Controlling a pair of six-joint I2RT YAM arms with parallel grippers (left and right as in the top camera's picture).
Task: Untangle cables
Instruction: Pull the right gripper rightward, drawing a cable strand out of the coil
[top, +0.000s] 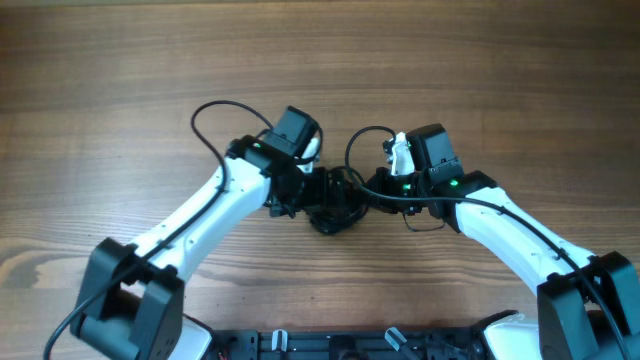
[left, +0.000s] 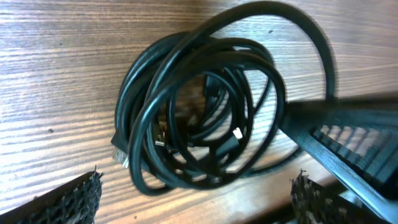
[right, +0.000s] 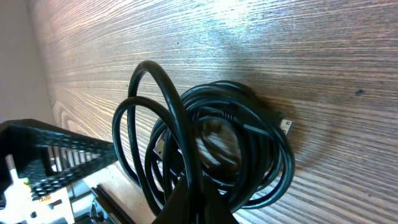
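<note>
The cables are thin black cords coiled together in one small bundle on the wooden table between my two arms. In the left wrist view the coil lies flat with small plug ends showing. My left gripper is open, its fingers spread wide just short of the coil; it also shows in the overhead view. My right gripper is shut on a strand or two of the coil, lifting a loop off the table. From above it sits at the bundle's right side.
The right gripper's finger reaches into the left wrist view beside the coil. The left arm's body stands close on the left side of the coil. Thicker arm cables loop behind both wrists. The wooden table extends all round.
</note>
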